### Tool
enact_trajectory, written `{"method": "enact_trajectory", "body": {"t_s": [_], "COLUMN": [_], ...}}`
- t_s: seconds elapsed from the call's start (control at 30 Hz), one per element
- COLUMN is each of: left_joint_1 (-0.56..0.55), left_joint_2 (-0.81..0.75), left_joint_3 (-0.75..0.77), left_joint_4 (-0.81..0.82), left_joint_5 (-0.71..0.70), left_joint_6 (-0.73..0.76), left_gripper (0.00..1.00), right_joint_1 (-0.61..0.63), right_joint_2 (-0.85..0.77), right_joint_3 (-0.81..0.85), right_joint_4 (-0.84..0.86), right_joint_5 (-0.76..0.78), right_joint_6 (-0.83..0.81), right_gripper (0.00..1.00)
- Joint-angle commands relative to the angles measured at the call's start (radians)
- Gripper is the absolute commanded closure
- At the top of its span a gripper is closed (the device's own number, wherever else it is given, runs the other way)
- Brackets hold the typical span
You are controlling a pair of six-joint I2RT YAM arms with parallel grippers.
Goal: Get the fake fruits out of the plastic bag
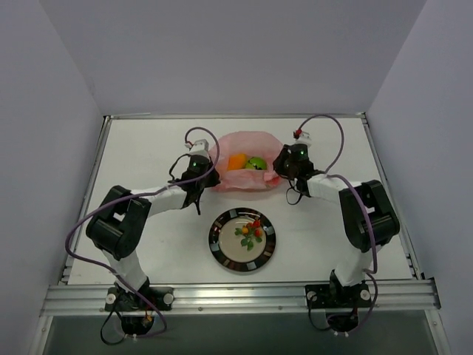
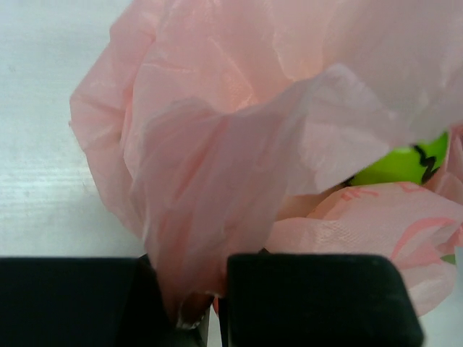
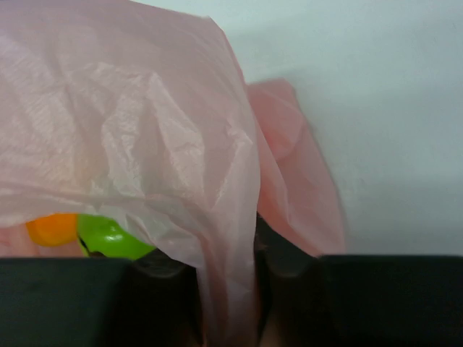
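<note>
At nine o'clock of the thin, crinkled pink plastic bag point(image 1: 247, 144), the left claw point(image 2: 217, 293) is pinching a fold of its rim. Inside the open mouth, an oblong orange fruit point(image 1: 237, 161) is lying at nine o'clock of a round green fruit point(image 1: 256, 163). At three o'clock, the right claw point(image 3: 257, 293) is pinching the opposite rim. At six o'clock of the bag, an empty round dark-rimmed plate point(image 1: 214, 240) with a printed fruit-and-leaf design is resting on the white table point(image 1: 148, 148). Done well, this step probably means both claws drawing the mouth wide and gently, without tearing the film.
</note>
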Motion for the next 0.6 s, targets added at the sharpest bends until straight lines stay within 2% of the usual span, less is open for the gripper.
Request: {"method": "enact_trajectory", "body": {"t_s": [0.0, 0.03, 0.1, 0.13, 0.23, 0.3, 0.37, 0.4, 0.43, 0.53, 0.57], "left_joint_1": [-0.009, -0.011, -0.026, -0.032, -0.049, -0.054, -0.057, -0.056, -0.055, -0.057, -0.056], "left_joint_2": [-0.028, -0.028, -0.037, -0.056, -0.103, -0.128, -0.157, -0.166, -0.183, -0.197, -0.200], "left_joint_3": [-0.088, -0.111, -0.165, -0.176, -0.196, -0.199, -0.199, -0.196, -0.194, -0.187, -0.187], "left_joint_4": [0.064, 0.081, 0.124, 0.131, 0.144, 0.147, 0.148, 0.150, 0.150, 0.148, 0.148], "left_joint_5": [0.065, 0.078, 0.087, 0.084, 0.067, 0.061, 0.058, 0.056, 0.056, 0.053, 0.052], "left_joint_6": [-0.043, -0.063, -0.071, -0.071, -0.060, -0.056, -0.047, -0.045, -0.040, -0.027, -0.025], "left_gripper": [0.98, 0.98, 0.98, 0.98, 0.98, 0.98, 0.98, 0.98, 0.98, 0.98, 0.98], "right_joint_1": [-0.006, -0.012, -0.021, -0.021, -0.021, -0.018, -0.004, 0.003, 0.014, 0.118, 0.184], "right_joint_2": [-0.080, -0.109, -0.155, -0.183, -0.357, -0.425, -0.517, -0.542, -0.566, -0.548, -0.504], "right_joint_3": [-0.089, -0.085, -0.062, -0.051, -0.016, -0.010, -0.016, -0.021, -0.025, -0.007, 0.024], "right_joint_4": [-0.028, -0.075, -0.134, -0.189, -0.301, -0.343, -0.386, -0.393, -0.396, -0.422, -0.430], "right_joint_5": [0.049, 0.046, 0.046, 0.050, 0.070, 0.063, 0.049, 0.014, -0.032, -0.068, -0.071], "right_joint_6": [-0.017, -0.028, -0.050, -0.063, -0.106, -0.131, -0.139, -0.152, -0.159, -0.206, -0.221], "right_gripper": [0.76, 0.59, 0.41, 0.25, 0.11, 0.10, 0.13, 0.18, 0.37, 0.74, 0.76]}}
